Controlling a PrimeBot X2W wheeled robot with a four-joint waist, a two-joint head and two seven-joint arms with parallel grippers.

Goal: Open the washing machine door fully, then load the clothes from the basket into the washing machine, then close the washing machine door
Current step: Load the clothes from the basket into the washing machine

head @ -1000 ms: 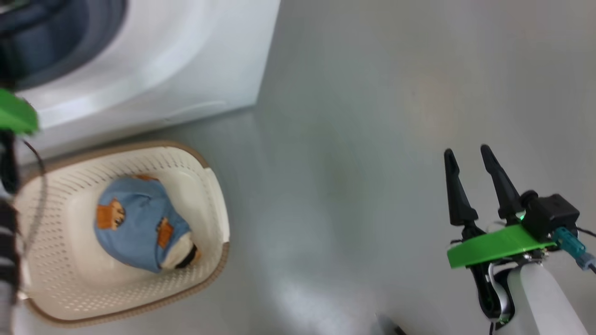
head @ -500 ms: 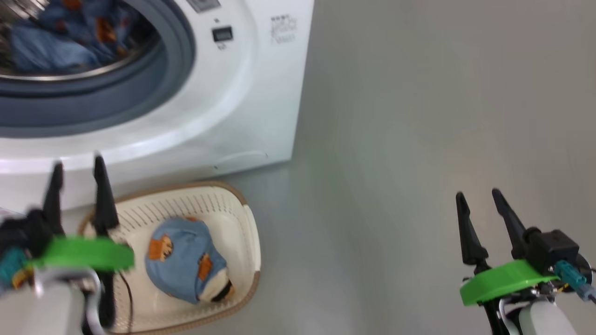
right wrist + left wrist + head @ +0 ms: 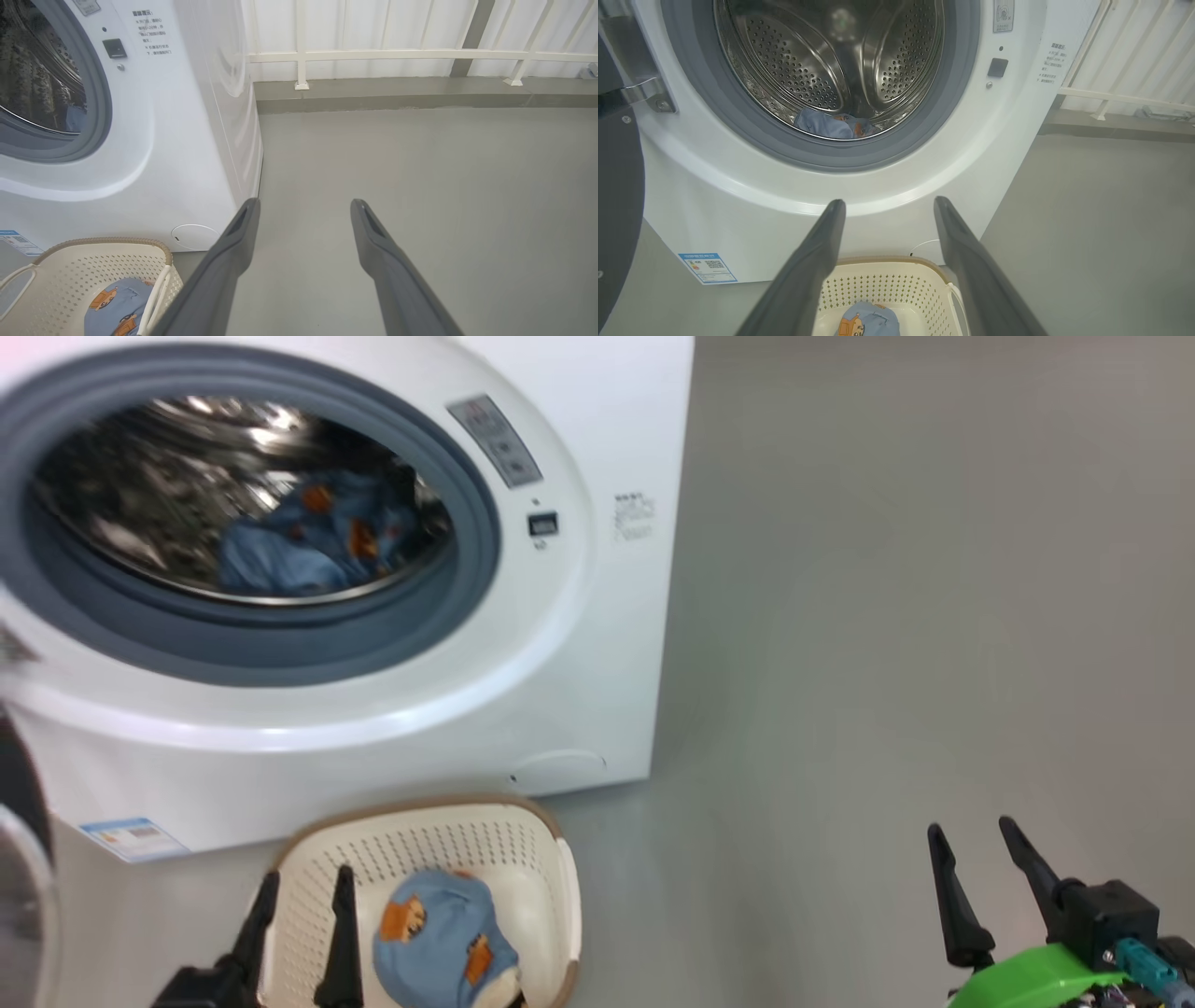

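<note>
perforated basket (image 3: 420, 805) holds soft blue clothes (image 3: 439, 943) before the washer's (image 3: 597, 644) round steel drum (image 3: 808, 70); left pincer (image 3: 308, 875), right pincer (image 3: 971, 829) both apart; smooth floor (image 3: 887, 616) rightward.

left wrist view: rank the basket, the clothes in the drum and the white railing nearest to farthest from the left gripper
1. basket, just below the left gripper
2. clothes in the drum, ahead, inside the washing machine
3. white railing, far right, beyond the machine
</note>
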